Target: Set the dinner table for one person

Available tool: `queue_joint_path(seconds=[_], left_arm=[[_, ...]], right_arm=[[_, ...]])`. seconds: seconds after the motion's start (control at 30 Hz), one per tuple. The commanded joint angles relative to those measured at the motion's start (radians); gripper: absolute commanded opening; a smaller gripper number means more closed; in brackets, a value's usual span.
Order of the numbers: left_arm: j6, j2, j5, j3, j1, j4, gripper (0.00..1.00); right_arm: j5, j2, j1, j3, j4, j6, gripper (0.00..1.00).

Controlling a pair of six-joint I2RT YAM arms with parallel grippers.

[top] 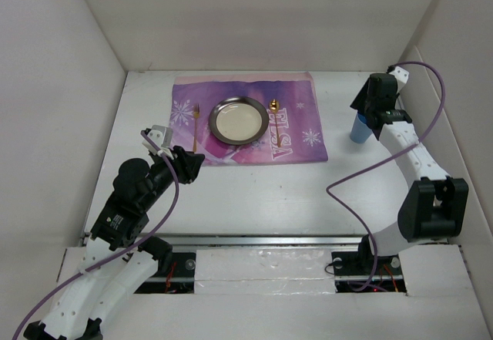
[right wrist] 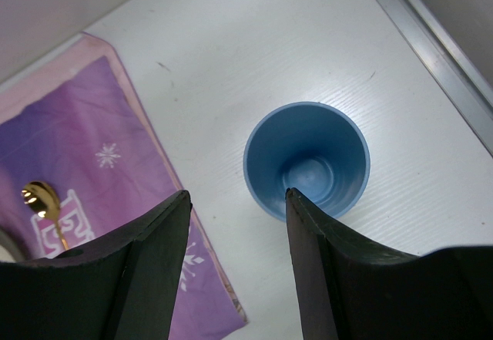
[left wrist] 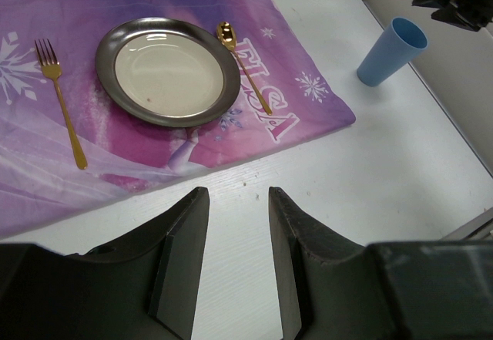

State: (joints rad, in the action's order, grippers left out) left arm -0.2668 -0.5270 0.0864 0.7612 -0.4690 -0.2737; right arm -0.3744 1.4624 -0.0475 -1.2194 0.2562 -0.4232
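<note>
My left claw [left wrist: 236, 197] hangs open and empty over the dinner table [top: 254, 201], just short of the purple mat [left wrist: 304, 112]. On the mat lie fork [left wrist: 60, 105], plate [left wrist: 168, 72] and spoon [left wrist: 245, 66]. The blue cup [right wrist: 308, 159] stands upright on bare tabletop right of the mat. My right claw [right wrist: 237, 197] gapes above it, off-centre. I should shift until one cup wall sits between my fingers, then descend straight.

A purple snowflake-printed mat [left wrist: 308, 112] lettered ELSA lay flat. On it sat a round metal plate [left wrist: 168, 72], with a gold fork [left wrist: 62, 101] near its left and a gold spoon [left wrist: 226, 35] just off its right rim. A blue cup [left wrist: 391, 51] stood upright, off the mat's right edge.
</note>
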Motion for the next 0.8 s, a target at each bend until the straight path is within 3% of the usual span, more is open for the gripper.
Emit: queue_joint_path(seconds=[0.0,0.27,0.37,0.5,0.77], left_arm=[[0.008,-0.005,0.029,0.003,0.006,0.041,0.34],[0.008,0.015,0.019,-0.002,0.006,0.051,0.34],[0.008,0.001,0.029,0.0,0.006,0.042,0.34],[0.009,0.005,0.029,0.0,0.006,0.05,0.34],[0.009,-0.016,0.019,0.001,0.006,0.048,0.34]], right_arm=[[-0.004,0.09,0.02,-0.093,0.003,-0.002,0.58],[-0.008,0.23,0.04,-0.124,0.017,-0.005,0.54],[0.008,0.266,0.05,-0.118,-0.008,-0.011,0.41],[-0.006,0.292,0.051,-0.146,0.005,-0.011,0.0],[-0.077,0.281,-0.129,-0.29,-0.002,0.125,0.0]])
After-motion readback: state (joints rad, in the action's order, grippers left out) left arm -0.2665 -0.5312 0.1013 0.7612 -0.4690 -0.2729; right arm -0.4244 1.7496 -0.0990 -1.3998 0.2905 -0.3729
